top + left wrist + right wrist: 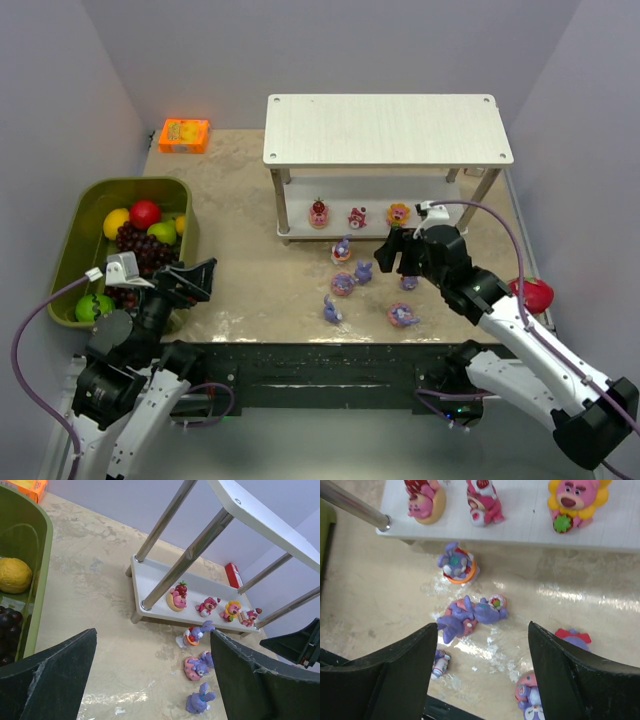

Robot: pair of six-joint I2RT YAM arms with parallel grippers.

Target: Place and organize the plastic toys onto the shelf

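Poised with right gripper (482, 645) wide, empty, over toppled bunny (470, 615) on table (380, 590), near shelf (520, 525) front edge. Probably light, rigid, slick: pinch across its middle. Left gripper (153, 645) likewise wide, empty.

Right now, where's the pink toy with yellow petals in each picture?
Top view: flower toy near the centre, on the lower board.
Left wrist: flower toy right of centre, same board.
Right wrist: flower toy top right, same board.
Shared landmark: the lower board.
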